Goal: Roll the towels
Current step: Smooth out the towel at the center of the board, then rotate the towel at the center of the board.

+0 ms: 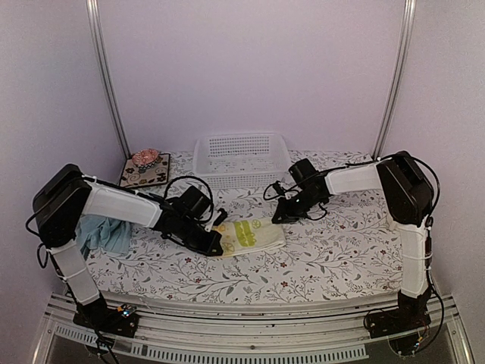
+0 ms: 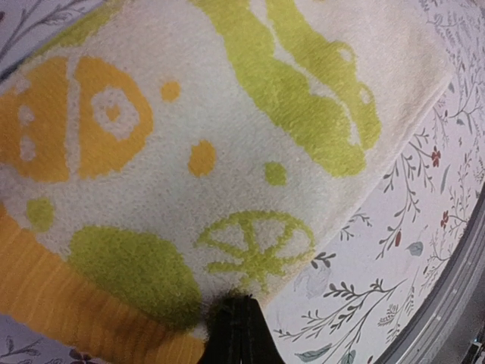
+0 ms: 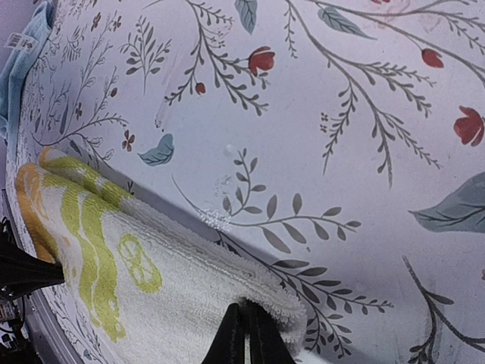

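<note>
Your yellow-green towel [image 1: 250,235] lies folded flat near the middle of the flower-printed table [image 1: 341,250], in front of the white basket [image 1: 242,158]. Your left gripper [image 2: 239,311] sits at the towel's left end with its fingers pressed together. The wrist view does not show you whether any cloth is caught between them. Your right gripper [image 3: 245,315] meets the towel's far right corner, fingers likewise together, tips touching the doubled edge. The light blue towel [image 1: 106,233] lies bunched at the table's left side, partly under your left arm, well apart from the other towel. A dark patterned mat [image 1: 144,173] rests at the far left corner.
</note>
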Robot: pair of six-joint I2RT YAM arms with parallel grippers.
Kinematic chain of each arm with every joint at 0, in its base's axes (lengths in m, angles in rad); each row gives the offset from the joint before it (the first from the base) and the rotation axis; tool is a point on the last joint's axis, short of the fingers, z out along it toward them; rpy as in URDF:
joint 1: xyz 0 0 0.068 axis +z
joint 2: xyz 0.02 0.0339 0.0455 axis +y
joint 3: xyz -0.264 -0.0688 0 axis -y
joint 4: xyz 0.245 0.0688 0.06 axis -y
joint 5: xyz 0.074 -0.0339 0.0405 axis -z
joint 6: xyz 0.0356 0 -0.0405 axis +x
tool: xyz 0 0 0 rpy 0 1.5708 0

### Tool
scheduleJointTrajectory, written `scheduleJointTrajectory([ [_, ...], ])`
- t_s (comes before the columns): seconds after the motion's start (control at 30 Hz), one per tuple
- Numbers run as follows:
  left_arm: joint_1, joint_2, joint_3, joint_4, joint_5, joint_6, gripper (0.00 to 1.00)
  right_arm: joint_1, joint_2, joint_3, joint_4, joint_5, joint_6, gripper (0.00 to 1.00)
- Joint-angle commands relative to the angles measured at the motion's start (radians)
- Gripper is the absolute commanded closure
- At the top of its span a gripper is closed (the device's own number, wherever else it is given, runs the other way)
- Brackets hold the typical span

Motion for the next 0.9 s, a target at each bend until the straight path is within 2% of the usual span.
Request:
scheduleJointTrajectory([
  [0.0, -0.008, -0.023, -0.034, -0.045, 0.02, -0.009, 0.89, -0.002, -0.002, -0.017, -0.012, 0.052, 0.002, 0.9],
  [0.1, -0.008, -0.026, 0.009, -0.045, 0.013, 0.006, 0.69, -0.001, -0.04, -0.019, -0.007, 0.002, -0.02, 0.82],
  [0.23, -0.005, -0.03, 0.078, -0.05, -0.003, 0.014, 0.56, -0.001, -0.121, -0.038, -0.022, -0.017, -0.043, 0.67],
  [0.4, 0.019, -0.044, 0.1, -0.056, -0.013, -0.018, 0.49, 0.0, -0.206, -0.074, -0.073, 0.019, -0.085, 0.55],
  [0.63, 0.023, -0.044, 0.09, -0.069, -0.026, -0.096, 0.31, 0.001, -0.276, -0.147, -0.086, 0.052, -0.108, 0.42],
  [0.87, 0.03, 0.015, 0.097, -0.078, -0.069, -0.114, 0.28, 0.004, -0.302, -0.154, -0.101, 0.063, -0.126, 0.28],
])
